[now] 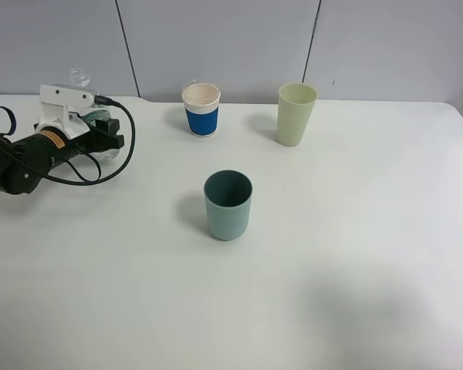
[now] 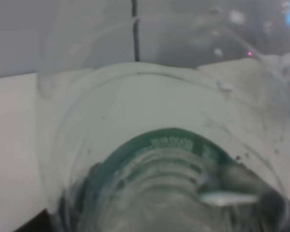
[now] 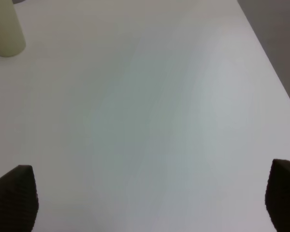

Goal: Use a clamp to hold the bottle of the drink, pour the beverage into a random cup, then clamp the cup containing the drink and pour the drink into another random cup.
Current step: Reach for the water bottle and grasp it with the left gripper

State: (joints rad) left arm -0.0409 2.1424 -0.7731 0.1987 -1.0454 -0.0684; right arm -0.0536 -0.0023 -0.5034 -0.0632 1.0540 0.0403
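Clear ribbed plastic and the green label band of the bottle (image 2: pixel 169 164) fill the left wrist view, because the left hand (image 1: pixel 106 137) stands around the upright bottle's body near the far left of the table (image 1: pixel 355 254), placed for the first lift; whether its fingers press on the plastic I cannot tell. Outward from there the blue-sleeved paper cup (image 1: pixel 201 109), the dark teal cup (image 1: pixel 228 205) and the pale green cup (image 1: pixel 296 114) stand upright and well apart, which leaves room to tilt the bottle over any one. Away from all this the right hand (image 3: pixel 147 203) hangs wide open and empty, probably kept back for the cup-to-cup pour.
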